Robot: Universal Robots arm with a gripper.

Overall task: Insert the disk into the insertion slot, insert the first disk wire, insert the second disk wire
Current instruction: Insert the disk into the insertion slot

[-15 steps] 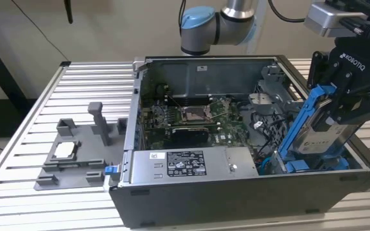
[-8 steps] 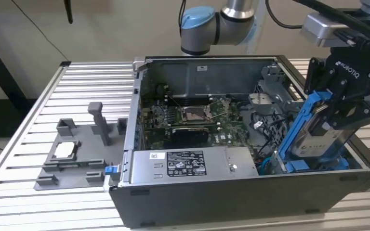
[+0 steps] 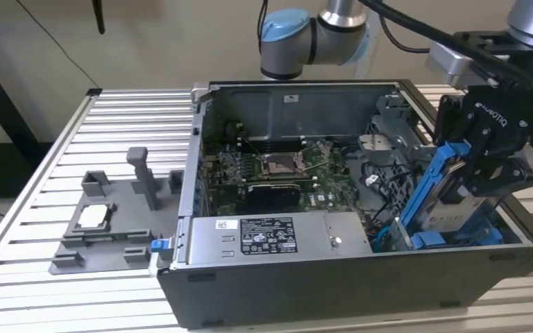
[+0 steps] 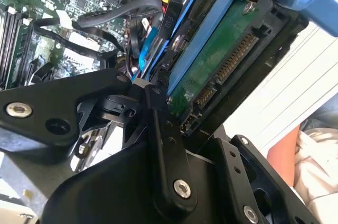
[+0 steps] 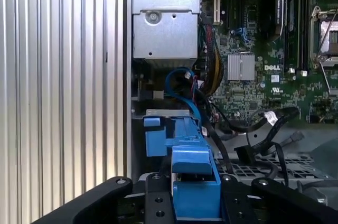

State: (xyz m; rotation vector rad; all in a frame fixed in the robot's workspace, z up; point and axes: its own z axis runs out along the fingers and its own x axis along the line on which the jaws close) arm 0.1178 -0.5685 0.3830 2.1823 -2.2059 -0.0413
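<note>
Blue-framed disk (image 3: pixel 447 211) clamped in claw (image 3: pixel 482 182), tilted; lower end hidden behind black case (image 3: pixel 341 291) wall.

The disk (image 3: pixel 458 208) shows dull silver metal; its carrier (image 3: pixel 430 182) is glossy blue plastic. The pincer (image 3: pixel 488 193) is matt black, the surface (image 3: pixel 128 118) ribbed pale metal.

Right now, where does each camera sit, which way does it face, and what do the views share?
Exterior view: off the arm, above the table, looking down into the open computer case; shows the arm and its hand gripping the disk.
First wrist view: on the wrist, facing along the disk's blue frame to the motherboard; shows the hand's black links.
Second wrist view: on the wrist, facing the disk's green circuit side; shows the hand's links.
Shared: all three show the disk and the motherboard.
</note>
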